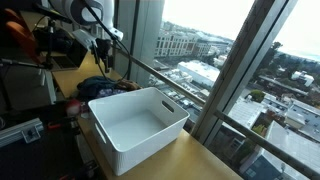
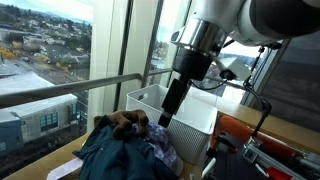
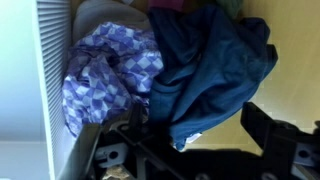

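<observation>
Hanging wide open over the clothes beside the basket, the claw could be brought down off-centre and only a fold pinched

Blue garment: dark blue fabric, crumpled and folded over itself in a loose heap; touched along one edge by the checked cloth.
Checked cloth: purple-and-white check, bunched up, laid just beside the wall of the white basket.
Brown stuffed toy: rumpled, set atop the heap.
</observation>
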Robot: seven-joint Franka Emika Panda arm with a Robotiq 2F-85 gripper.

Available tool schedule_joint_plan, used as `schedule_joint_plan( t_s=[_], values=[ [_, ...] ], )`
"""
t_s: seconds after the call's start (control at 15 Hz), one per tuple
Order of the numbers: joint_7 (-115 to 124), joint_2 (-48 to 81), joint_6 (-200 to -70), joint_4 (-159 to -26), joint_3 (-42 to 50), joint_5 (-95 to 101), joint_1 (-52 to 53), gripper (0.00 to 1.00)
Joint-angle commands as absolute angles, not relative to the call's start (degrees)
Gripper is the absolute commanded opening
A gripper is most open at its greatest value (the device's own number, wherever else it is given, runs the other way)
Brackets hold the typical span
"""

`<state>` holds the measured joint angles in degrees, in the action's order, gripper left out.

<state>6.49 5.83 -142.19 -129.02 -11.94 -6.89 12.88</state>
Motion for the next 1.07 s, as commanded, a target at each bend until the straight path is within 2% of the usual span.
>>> schedule_joint_plan(
  t_s=[0.0, 0.53, 0.6, 0.67, 1.0],
  values=[
    [9.1, 11.1, -148.6, -128.9, -13.5, -4.5, 15.4, 1.00],
    [11.9, 21.8, -157.9, -128.7, -10.1, 2.6, 18.1, 1.00],
    [12.1, 22.5, -158.4, -128.5, -9.6, 2.9, 18.1, 0.75],
    [12.0, 22.9, -158.5, -128.4, -9.2, 3.0, 18.2, 0.74],
    [11.9, 20.5, -156.9, -129.9, -8.8, 2.8, 18.0, 0.35]
  ],
)
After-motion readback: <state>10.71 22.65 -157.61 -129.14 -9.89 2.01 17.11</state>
